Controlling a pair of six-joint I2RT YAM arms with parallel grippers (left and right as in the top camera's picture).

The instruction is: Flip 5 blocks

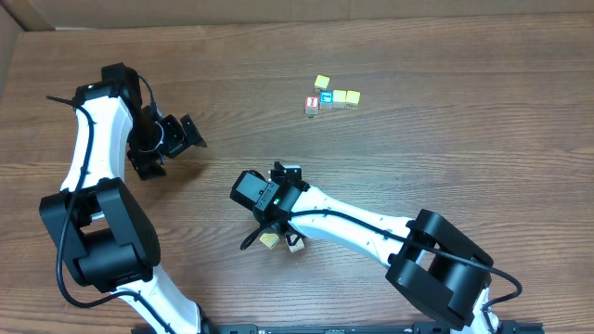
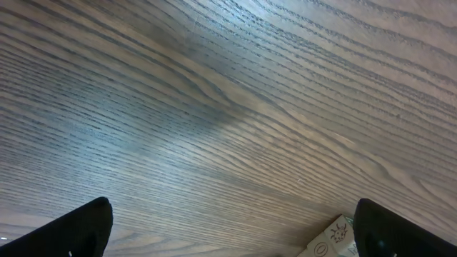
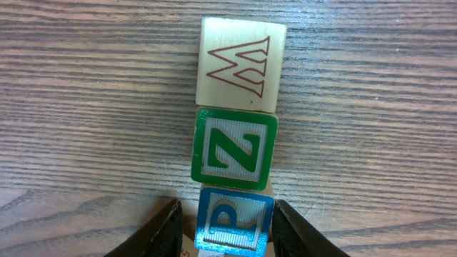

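Jaws of the right gripper [image 3: 227, 214] are narrowed, one finger on each side of the blue block [image 3: 234, 223], P face up. The finger at frame right looks flush against it. The other shows a thin gap. Can't tell if it's actually clamped.

The blue block is the near end of a straight row of three, touching end to end: blue P, then green block [image 3: 234, 150] with a Z, then cream block [image 3: 241, 66] with a red-outlined W at the far end. The cream one sits slightly right of the line. All three letters face up.

In the overhead view the right gripper is low-centre on the table [image 1: 445, 139] and covers most of that row. Two pale blocks [image 1: 269, 241] [image 1: 295, 246] poke out just beside it. Can't match them to the row.

On the left gripper [image 2: 235, 225] the jaws are spread fully wide, mostly wood grain in view between the fingers, with pale blocks at the lower right. It sits at the table's left side, well apart from every block.

A far cluster [image 1: 340, 96] lies toward the top of the table: yellow cubes, one red-faced, one blue-faced, bunched together. It is well apart from both grippers.
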